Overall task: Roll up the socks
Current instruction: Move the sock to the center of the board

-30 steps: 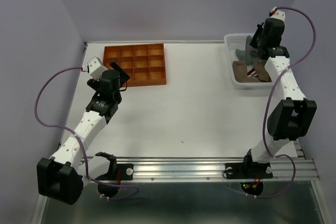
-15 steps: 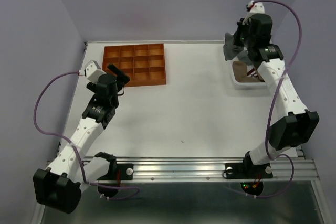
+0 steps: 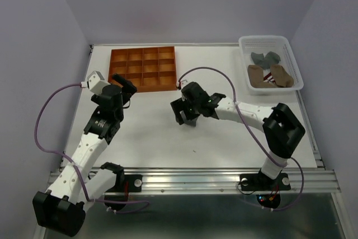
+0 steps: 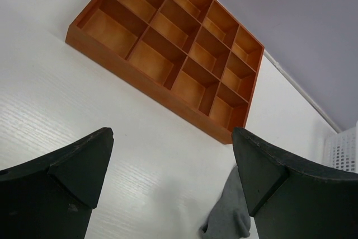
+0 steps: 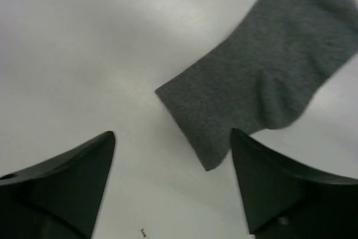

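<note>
well, the right gripper (image 5: 172, 138) hangs over the middle of the white table (image 3: 224, 138), and its two fingers stand apart with nothing between them, so it grips nothing. just beyond the fingertips a grey sock (image 5: 263, 76) lies flat on the table, spread out and not rolled. its nearest corner comes close to the right finger, but i cannot tell if they touch, because the picture is a little blurred. from the top camera i see only part of this sock, the right gripper covers the rest.

the left gripper (image 4: 172, 132) is also wide open and empty. it hovers near the front corner of the orange tray (image 4: 145, 82), which has twelve compartments and sits at the far left of the table. in the left wrist view the same grey sock shows at the lower edge, well apart from the tray.

at the far right corner stands a white basket (image 3: 263, 38). inside it i see more grey socks (image 3: 264, 57) at the far end and tan socks (image 3: 256, 75) at the near end. between the tan ones is something red and white, too small to tell.
</note>
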{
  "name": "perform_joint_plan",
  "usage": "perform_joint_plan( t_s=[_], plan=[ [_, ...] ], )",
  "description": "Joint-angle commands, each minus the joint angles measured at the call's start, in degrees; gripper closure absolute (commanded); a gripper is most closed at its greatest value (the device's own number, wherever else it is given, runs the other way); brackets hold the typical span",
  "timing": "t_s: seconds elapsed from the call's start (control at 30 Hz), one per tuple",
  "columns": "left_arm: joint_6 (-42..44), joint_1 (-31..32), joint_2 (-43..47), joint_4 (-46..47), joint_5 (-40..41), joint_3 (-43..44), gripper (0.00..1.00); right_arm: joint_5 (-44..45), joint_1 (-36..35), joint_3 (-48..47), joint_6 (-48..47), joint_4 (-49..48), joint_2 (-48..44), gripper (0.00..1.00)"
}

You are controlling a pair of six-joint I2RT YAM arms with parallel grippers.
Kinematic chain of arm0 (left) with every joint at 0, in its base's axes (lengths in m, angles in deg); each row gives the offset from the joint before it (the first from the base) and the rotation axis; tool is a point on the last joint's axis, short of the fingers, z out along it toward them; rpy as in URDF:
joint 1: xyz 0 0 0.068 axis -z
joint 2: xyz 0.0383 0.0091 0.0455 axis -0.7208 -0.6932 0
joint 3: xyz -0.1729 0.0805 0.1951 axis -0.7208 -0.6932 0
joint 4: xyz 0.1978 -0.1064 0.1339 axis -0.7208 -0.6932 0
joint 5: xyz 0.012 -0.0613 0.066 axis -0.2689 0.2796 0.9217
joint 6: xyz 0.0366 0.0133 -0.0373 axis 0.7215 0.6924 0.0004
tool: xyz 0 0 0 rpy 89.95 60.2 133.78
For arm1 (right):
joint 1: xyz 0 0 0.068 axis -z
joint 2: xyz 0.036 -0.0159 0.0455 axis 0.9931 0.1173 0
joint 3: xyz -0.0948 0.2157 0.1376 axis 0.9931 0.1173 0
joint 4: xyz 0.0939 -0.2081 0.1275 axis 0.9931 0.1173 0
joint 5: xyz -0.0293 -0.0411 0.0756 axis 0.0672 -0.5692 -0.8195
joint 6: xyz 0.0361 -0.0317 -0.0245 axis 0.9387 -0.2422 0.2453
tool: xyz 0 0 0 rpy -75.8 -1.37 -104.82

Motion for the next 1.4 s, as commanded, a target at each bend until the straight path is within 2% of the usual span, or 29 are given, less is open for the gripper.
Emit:
perform_joint_plan(
  t_s=[0.0,0.13,0.17,0.3,0.47,0.6,0.7,0.87,0.9,1.03,1.13,1.27,1.37],
  plan=[
    [-0.4,-0.2,-0.6,-1.0,-0.7,0.7,0.01,-12.4,-2.6,0.4,4.9,-6.7,-2.3,0.00],
    [-0.7,-0.2,-2.9,-1.3,-1.8,0.9,0.01,-7.2,-1.5,0.5,3.6,-7.2,-6.3,0.00],
    [-0.8,-0.2,-3.6,-1.3,-2.2,0.8,0.01,-5.3,0.7,0.7,4.8,-7.2,-7.0,0.00],
    [0.5,-0.2,-7.7,-0.8,-9.2,0.7,0.01,-10.6,6.7,1.0,7.3,-7.3,-5.3,0.00],
    [4.0,0.4,-12.2,6.1,-26.5,-3.5,0.01,-7.8,10.7,-0.5,7.9,-7.1,-1.2,0.02],
    [6.1,1.7,-14.8,11.5,-40.0,-8.0,0.01,-11.0,14.0,-2.5,10.2,-7.2,3.7,0.16],
    [5.3,5.1,-16.2,16.0,-42.9,-11.6,0.01,-13.9,14.7,-4.6,9.7,-7.3,7.7,0.22],
    [4.9,11.5,-22.1,21.5,-44.3,-12.4,0.03,-12.9,14.7,-7.2,9.9,-7.8,13.8,0.23],
    [5.7,13.0,-24.4,22.1,-44.3,-12.1,0.05,-12.7,14.7,-7.8,9.9,-7.9,14.4,0.28],
    [6.3,13.5,-29.5,22.9,-43.7,-10.2,0.07,-13.1,14.7,-7.9,10.1,-9.1,15.2,0.44],
    [7.3,13.9,-33.1,23.6,-43.9,-8.2,0.14,-13.4,14.7,-7.9,10.7,-9.3,15.9,0.47],
    [7.4,14.7,-36.3,23.6,-43.3,-6.2,0.19,-14.1,14.7,-7.5,11.1,-9.4,16.4,0.51],
    [7.3,14.8,-38.6,25.0,-43.0,-5.5,0.23,-14.5,14.7,-7.0,11.3,-9.7,16.4,0.58]
  ],
)
